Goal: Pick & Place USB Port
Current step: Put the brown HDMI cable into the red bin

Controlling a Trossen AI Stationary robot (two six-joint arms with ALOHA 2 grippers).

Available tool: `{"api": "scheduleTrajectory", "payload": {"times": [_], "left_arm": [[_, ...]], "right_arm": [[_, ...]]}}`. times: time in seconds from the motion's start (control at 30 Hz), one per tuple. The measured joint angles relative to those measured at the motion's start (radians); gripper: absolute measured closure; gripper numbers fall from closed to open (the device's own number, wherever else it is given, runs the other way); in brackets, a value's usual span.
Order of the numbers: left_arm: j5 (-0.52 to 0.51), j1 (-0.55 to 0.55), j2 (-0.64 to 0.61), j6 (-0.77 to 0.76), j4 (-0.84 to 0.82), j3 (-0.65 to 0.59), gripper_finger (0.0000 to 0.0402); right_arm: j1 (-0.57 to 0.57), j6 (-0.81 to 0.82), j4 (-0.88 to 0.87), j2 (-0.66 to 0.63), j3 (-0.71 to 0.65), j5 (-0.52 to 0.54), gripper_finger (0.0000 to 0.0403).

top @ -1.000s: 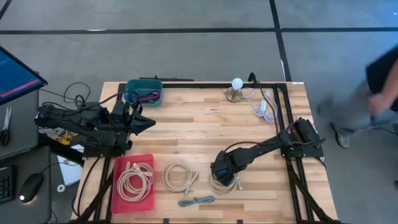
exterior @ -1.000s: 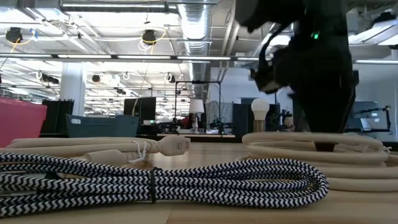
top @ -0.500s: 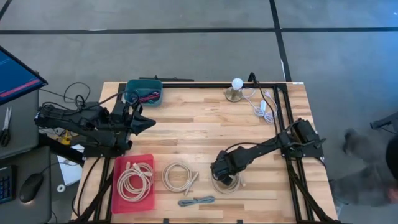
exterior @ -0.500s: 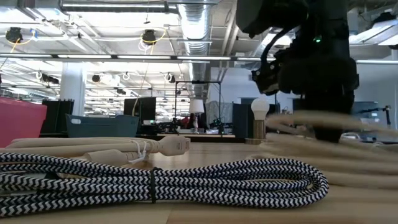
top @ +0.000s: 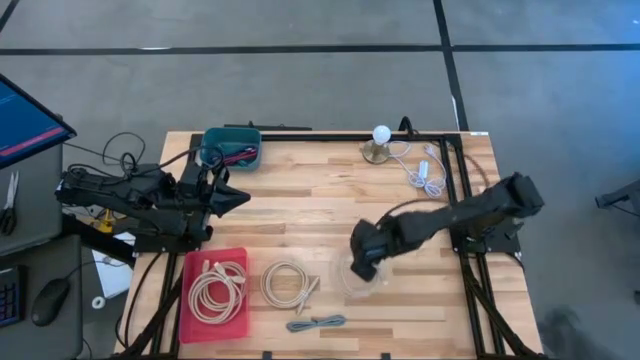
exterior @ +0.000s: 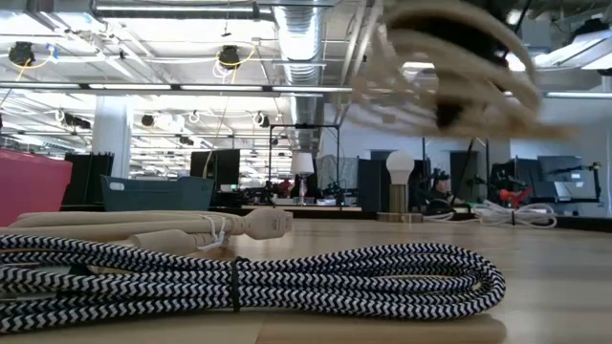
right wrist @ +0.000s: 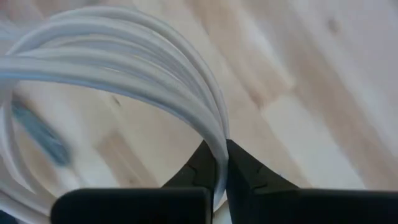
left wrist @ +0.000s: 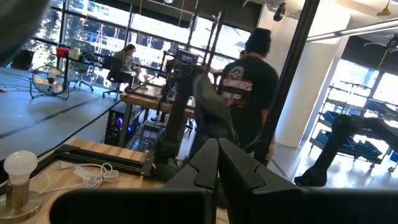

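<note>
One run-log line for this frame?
right gripper: shut on white cable coil, lifted off table | left gripper: shut, idle

Right gripper (top: 364, 262) jaws closed on coiled white cable (right wrist: 155, 74), lifted it off table (top: 320, 200).

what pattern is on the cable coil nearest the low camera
The braided cable coil has a black-and-white zigzag weave, clearest in the low view.
</note>
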Motion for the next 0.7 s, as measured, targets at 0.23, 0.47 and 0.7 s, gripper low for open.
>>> {"api": "scheduleTrajectory", "payload": {"times": [0.23, 0.47, 0.7], "left_arm": [[0.0, 0.0, 0.0, 0.0, 0.0, 0.0, 0.0389], [-0.002, 0.0, 0.0, -0.004, 0.0, 0.0, 0.0389], [-0.009, 0.0, 0.008, -0.064, 0.001, 0.0, 0.0389]], "right_arm": [[-0.057, -0.015, 0.12, -0.149, 0.0, 0.09, 0.0398], [-0.106, -0.111, 0.309, -0.176, 0.0, 0.09, 0.0398], [-0.148, -0.194, 0.495, -0.176, 0.0, 0.091, 0.0398]]}}
